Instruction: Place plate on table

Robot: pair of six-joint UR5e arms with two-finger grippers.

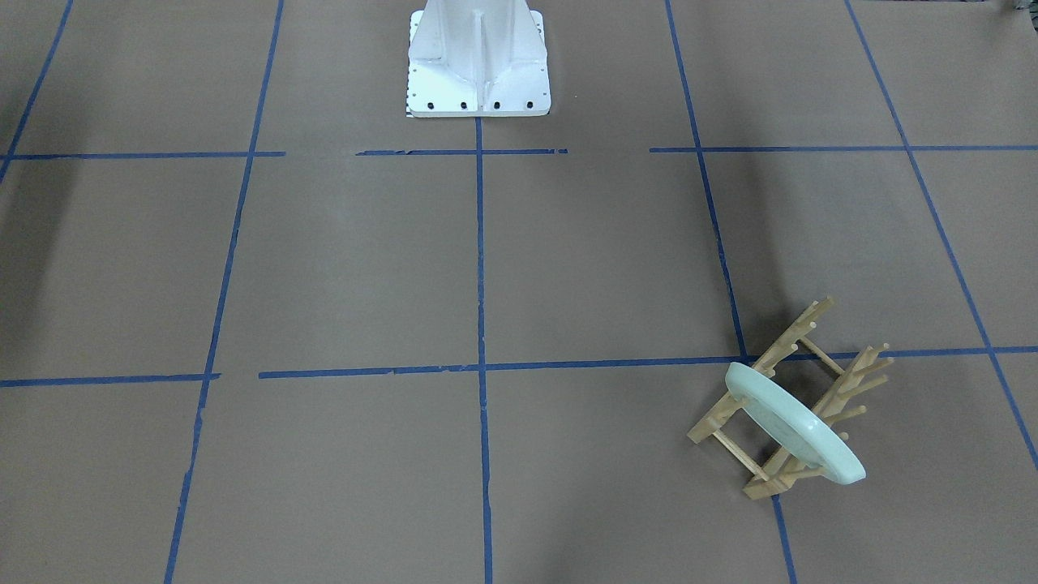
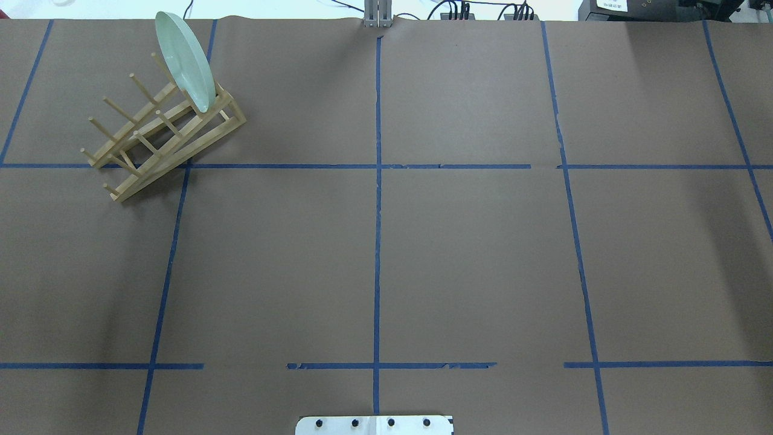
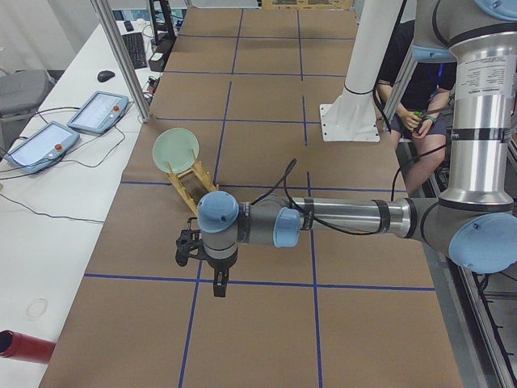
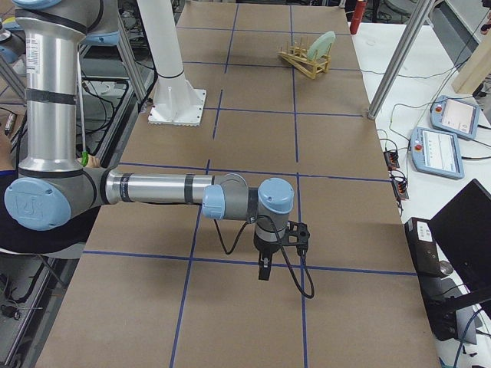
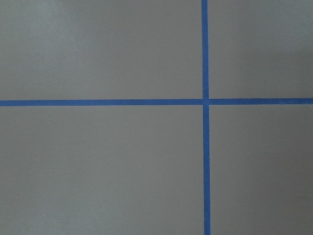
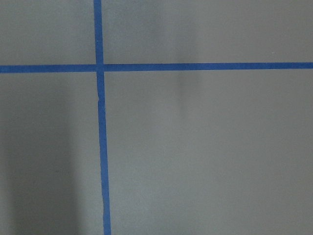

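Observation:
The pale mint-green plate (image 1: 791, 422) stands on edge in the wooden peg rack (image 1: 791, 337), at the far left of the table (image 2: 471, 254) in the overhead view, where the plate (image 2: 184, 60) leans in the rack (image 2: 151, 139). The left gripper (image 3: 216, 283) shows only in the exterior left view, hanging above the table well short of the plate (image 3: 176, 149). The right gripper (image 4: 263, 270) shows only in the exterior right view, far from the plate (image 4: 324, 42). I cannot tell whether either is open or shut. Both wrist views show only brown paper and blue tape.
The white robot base (image 1: 478, 61) stands at the table's robot-side edge. Two touch pendants (image 3: 97, 109) and cables lie on the white bench beyond the table. A metal post (image 3: 121, 56) rises at the far edge. A seated person (image 3: 412, 81) is behind the robot.

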